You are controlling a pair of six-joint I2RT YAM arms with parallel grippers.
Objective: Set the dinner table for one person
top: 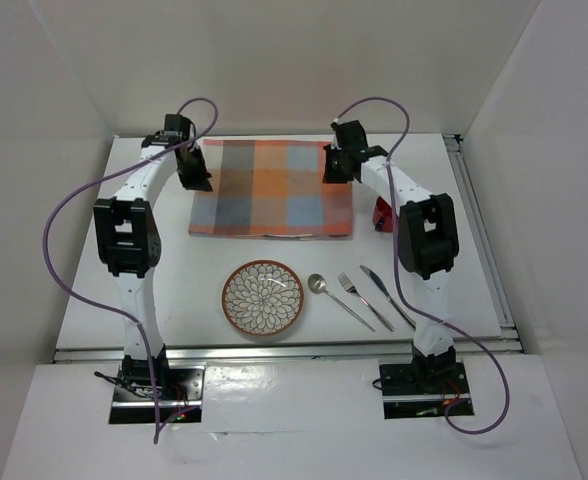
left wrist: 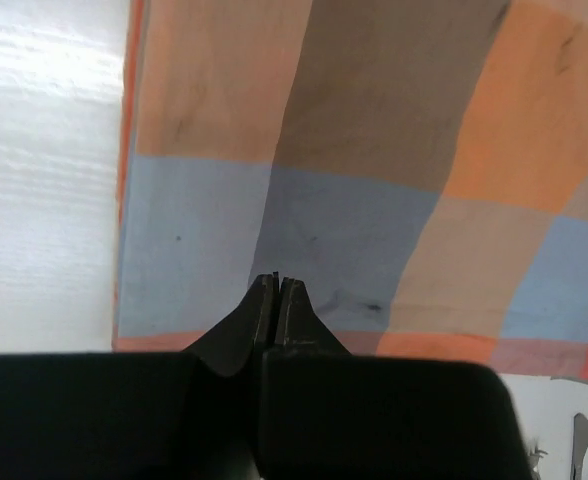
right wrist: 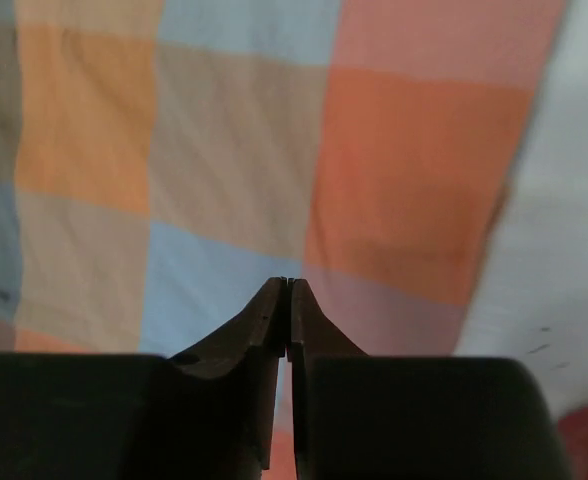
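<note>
White tabletop (top: 174,290) seen from above, with both arms reaching to its far half. The checked placemat (top: 272,188) lies flat at the far centre, its long axis running left to right, so that it spans the gap between the two arms. The left gripper (left wrist: 278,283) hangs over the mat's far-left corner region and the right gripper (right wrist: 287,283) over the far-right one. Each wrist view shows the jaws closed tip to tip above the cloth, with nothing visible between them; whether a fold of fabric is pinched cannot be told. The remaining pieces lie on the near half, apart from the mat. The patterned plate (top: 263,297) sits roughly midway between the arm bases. To its right, angled toward the near-right, the spoon (top: 342,305), fork (top: 366,302) and knife (top: 387,297) lie roughly parallel, closer to the right arm. A small red object (top: 382,214) sits just beside the right arm, off the mat's right edge. Judged from this layout, the setting is not yet assembled. The governing relation is that the mat lies beyond the plate and cutlery, so one group must cross the bare strip between them.
</note>
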